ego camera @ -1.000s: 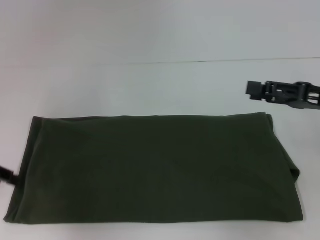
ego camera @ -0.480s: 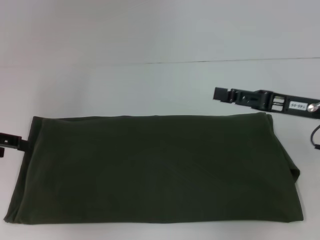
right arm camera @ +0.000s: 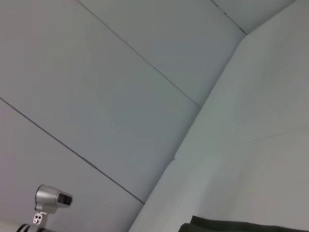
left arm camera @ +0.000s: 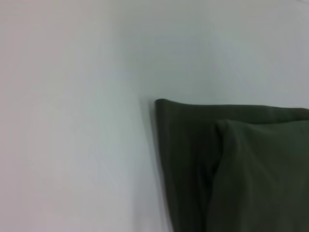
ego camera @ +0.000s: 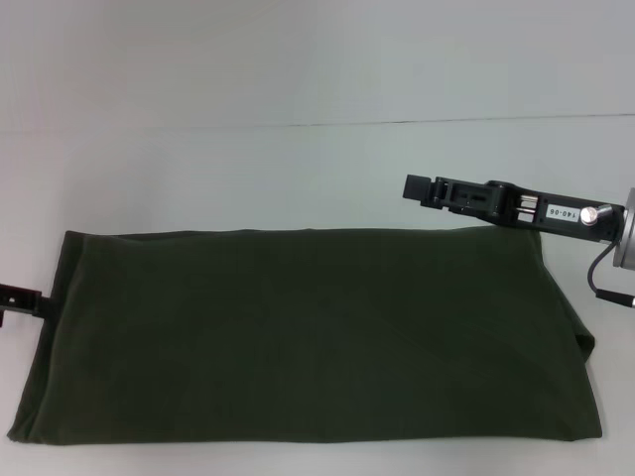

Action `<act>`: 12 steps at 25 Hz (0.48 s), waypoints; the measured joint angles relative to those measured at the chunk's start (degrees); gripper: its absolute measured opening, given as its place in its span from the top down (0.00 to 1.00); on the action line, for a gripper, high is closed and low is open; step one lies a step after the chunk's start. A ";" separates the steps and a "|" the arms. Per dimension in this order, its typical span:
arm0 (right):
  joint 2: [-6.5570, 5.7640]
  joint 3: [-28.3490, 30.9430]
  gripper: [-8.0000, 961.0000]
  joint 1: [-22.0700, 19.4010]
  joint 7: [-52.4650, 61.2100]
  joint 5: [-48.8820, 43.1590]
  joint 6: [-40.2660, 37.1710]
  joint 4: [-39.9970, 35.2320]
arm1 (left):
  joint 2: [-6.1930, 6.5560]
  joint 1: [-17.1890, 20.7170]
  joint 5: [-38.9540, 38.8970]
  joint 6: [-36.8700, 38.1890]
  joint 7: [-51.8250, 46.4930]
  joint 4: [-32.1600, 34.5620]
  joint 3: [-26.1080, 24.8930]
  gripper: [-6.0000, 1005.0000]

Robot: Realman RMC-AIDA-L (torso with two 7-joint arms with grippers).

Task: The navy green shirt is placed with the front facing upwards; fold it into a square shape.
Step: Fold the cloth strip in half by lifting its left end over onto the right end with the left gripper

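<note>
On the white table [ego camera: 298, 169] | shirt [ego camera: 308, 337] lies as a long folded band, plain side up, lettering hidden | left gripper [ego camera: 20, 296] at its left edge, fingers unclear | right gripper [ego camera: 422, 188] over far right corner, fingers unclear | lengthwise folds look done; crosswise fold into a square remains

I see bare white surface [ego camera: 248, 169] all along the far side of the navy green shirt [ego camera: 308, 337], open for passing. The right claw [ego camera: 417, 188] stretches over the shirt's far right corner, blocking that approach. The left claw [ego camera: 20, 297] sits just beside the shirt's left edge.
</note>
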 joint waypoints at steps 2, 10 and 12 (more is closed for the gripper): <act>0.01 -0.22 0.19 0.17 0.25 0.02 0.36 0.04 | -0.07 0.02 -0.48 0.06 0.28 -0.10 -0.10 0.14; 0.02 -0.41 0.19 0.35 0.48 0.02 0.85 0.09 | -0.17 -0.48 -1.04 0.40 0.88 -1.93 -0.02 0.14; 0.02 -0.41 0.19 0.36 0.48 -0.07 0.85 0.09 | -0.19 -0.64 -1.05 0.45 0.92 -2.61 0.04 0.15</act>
